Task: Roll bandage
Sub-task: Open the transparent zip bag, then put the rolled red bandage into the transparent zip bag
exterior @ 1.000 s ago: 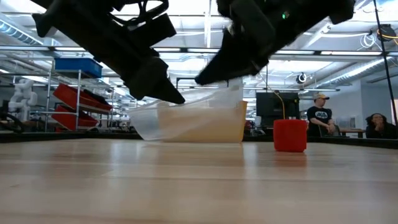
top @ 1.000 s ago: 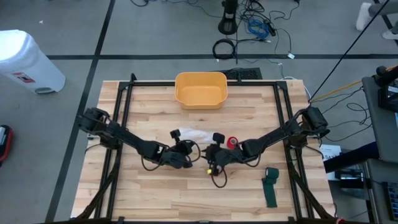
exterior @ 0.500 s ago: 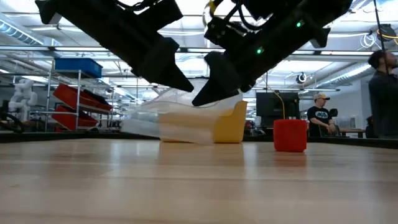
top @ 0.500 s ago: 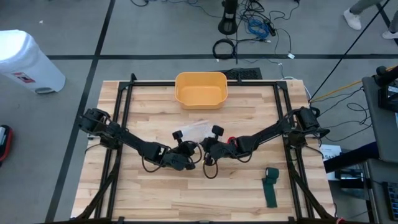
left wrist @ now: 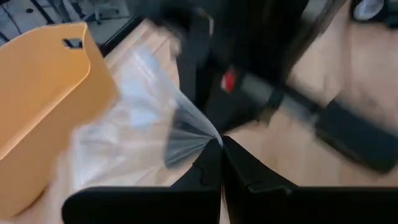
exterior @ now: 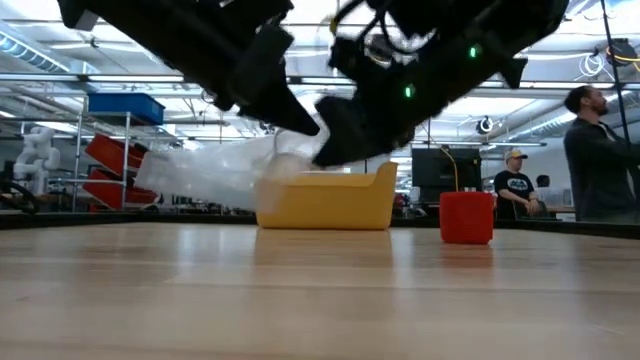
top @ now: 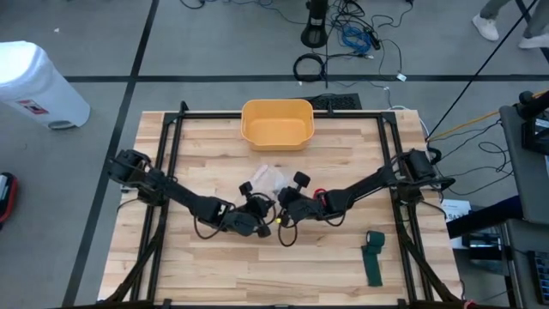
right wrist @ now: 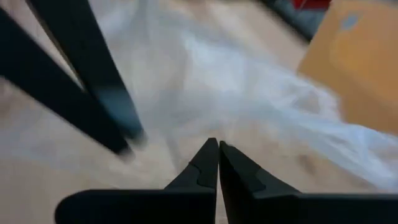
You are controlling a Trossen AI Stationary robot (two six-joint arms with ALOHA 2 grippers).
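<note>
Since a second ago, your right gripper (top: 276, 204) closed near the clear plastic bag (exterior: 215, 175); left gripper (top: 262, 211) grips it, contents blurred.

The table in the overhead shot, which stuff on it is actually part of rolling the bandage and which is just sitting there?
In use:
- clear plastic bag, pinched by left gripper
- green bandage, lying untouched near the table's front right corner

Lying about:
- yellow bin
- red cup

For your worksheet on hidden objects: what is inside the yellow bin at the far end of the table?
From above, the yellow bin shows only its bare floor; nothing lies in it. In the low view its wall hides the inside, and the clear bag hangs in front.
</note>
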